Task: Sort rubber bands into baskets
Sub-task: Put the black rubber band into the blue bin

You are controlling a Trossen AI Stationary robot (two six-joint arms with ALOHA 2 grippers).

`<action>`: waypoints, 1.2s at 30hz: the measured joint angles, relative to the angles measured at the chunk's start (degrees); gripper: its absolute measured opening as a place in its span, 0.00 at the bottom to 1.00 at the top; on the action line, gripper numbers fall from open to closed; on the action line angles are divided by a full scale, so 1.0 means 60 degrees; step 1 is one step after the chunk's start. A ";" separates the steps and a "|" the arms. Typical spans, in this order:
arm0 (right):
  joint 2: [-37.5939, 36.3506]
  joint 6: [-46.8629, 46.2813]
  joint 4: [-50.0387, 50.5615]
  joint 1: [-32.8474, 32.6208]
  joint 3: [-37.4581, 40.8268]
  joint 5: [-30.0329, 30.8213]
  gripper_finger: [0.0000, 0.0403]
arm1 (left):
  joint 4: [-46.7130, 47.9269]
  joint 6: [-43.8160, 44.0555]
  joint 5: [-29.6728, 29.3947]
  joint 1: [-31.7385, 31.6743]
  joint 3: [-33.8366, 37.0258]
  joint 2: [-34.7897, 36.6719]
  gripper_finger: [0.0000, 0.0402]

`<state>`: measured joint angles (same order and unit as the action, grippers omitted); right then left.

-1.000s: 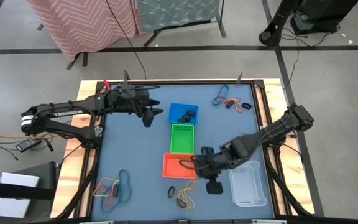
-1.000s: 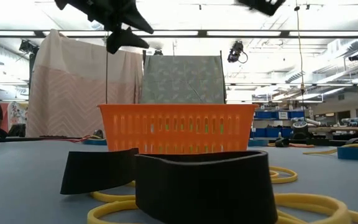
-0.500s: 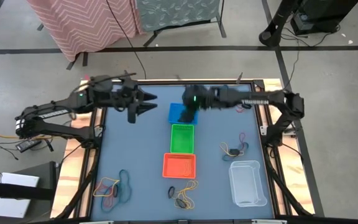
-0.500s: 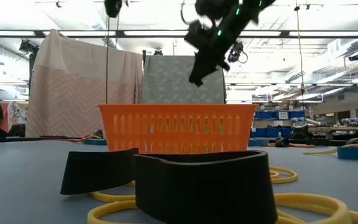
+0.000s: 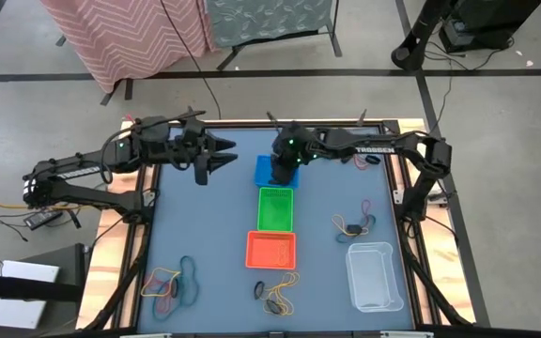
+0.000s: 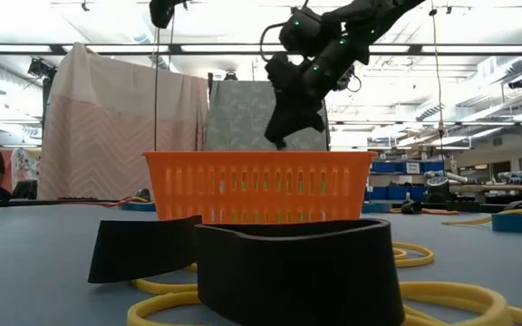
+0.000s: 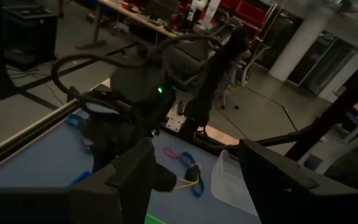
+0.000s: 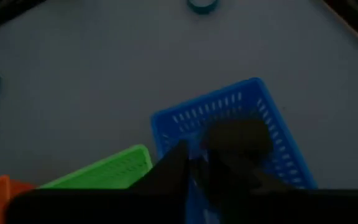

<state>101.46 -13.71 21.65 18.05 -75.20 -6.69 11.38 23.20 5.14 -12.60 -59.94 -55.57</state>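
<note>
- Blue matting covers the counter [image 5: 205,225], which has a wooden rim and stands on a grey floor; a pink zigzag cloth [image 5: 125,33] hangs beyond its far edge.
- Three small baskets sit in a row down the middle: the blue basket [image 5: 265,172] farthest back, the green basket [image 5: 275,208] next, and the orange basket [image 5: 271,250] nearest the front.
- The clear tub [image 5: 375,275] stands at the front right, apart from the row.
- The right gripper [image 5: 284,170] hangs over the blue basket; in the right wrist view its fingers [image 8: 173,174] stand only a narrow way apart above a dark mass inside that basket, and I cannot tell whether anything is between them.
- The left gripper [image 5: 222,155] hovers over the back left of the counter, just left of the blue basket, its fingers spread wide with nothing between them.
- Loose rubber bands lie in clusters: one at the front left [image 5: 172,281], one in front of the orange basket [image 5: 275,293], one right of the green basket [image 5: 355,223].
- In the low view a wide black band [image 6: 297,267] and yellow bands [image 6: 166,303] lie before the orange basket.
</note>
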 joint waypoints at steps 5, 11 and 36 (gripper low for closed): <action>0.0272 -0.0525 0.0060 -0.0189 0.0000 0.0625 0.47 | 0.0022 0.0052 -0.0078 0.0001 0.0003 -0.0094 0.58; 0.0032 -0.0460 0.0477 -0.0103 0.0000 0.0110 0.75 | 0.0057 0.0135 -0.0087 0.0000 0.0011 -0.0087 0.58; -0.6173 -0.5886 0.5969 0.0836 0.4612 0.4958 0.61 | -0.1207 0.0004 -0.0069 -0.0011 0.0036 -0.1791 0.58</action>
<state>64.42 -49.03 57.47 23.06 -47.53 23.05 4.13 23.23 4.73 -12.67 -59.72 -66.32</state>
